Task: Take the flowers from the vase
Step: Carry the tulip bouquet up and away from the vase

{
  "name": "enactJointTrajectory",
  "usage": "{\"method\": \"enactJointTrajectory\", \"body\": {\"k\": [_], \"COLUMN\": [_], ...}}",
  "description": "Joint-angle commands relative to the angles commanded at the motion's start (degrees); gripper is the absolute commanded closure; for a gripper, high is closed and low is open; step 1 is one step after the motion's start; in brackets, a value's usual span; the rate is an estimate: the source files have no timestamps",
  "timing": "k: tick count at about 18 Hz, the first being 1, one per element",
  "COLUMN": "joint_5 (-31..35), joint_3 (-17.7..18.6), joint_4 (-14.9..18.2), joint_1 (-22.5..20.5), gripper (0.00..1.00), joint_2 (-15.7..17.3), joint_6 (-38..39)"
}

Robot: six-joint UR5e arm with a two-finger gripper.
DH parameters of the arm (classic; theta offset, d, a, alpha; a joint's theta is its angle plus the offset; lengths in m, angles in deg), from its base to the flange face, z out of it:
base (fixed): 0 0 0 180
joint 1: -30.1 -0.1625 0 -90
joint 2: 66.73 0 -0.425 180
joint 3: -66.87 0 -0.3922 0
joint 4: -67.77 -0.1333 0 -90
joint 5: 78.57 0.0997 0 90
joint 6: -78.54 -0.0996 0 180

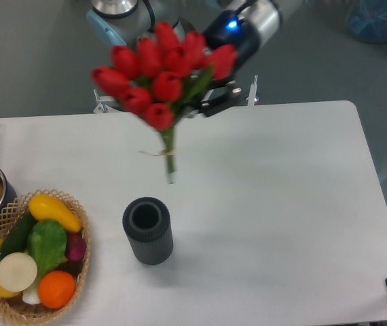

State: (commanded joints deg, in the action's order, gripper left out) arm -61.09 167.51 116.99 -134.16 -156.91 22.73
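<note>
Gripping the flowers (163, 75) just below the buds, the claw (210, 100) holds them above the table's back edge w/ stems clear of the vase (148, 231), so pick looks done.

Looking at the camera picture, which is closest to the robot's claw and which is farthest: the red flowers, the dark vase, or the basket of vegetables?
From the gripper:
1. The flowers, held in it, up top.
2. The vase, below on the table, left of centre.
3. The wicker basket, bottom-left corner, farthest.
</note>
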Motion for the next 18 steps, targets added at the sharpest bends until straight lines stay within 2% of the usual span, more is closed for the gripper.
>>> {"method": "enactJointTrajectory", "body": {"k": [7,15,18], "joint_5": [11.0,17.2,17.3], "joint_3": [-2.1,-2.4,-1.6], "joint_4": [0.1,0.1,0.2], "joint_1": [-7.0,-11.0,-11.8], "gripper": [0.58,0.58,0.58], "joint_2": [-0.8,-4.7,-5.2], "joint_6": [-0.9,-7.3,-11.5]}}
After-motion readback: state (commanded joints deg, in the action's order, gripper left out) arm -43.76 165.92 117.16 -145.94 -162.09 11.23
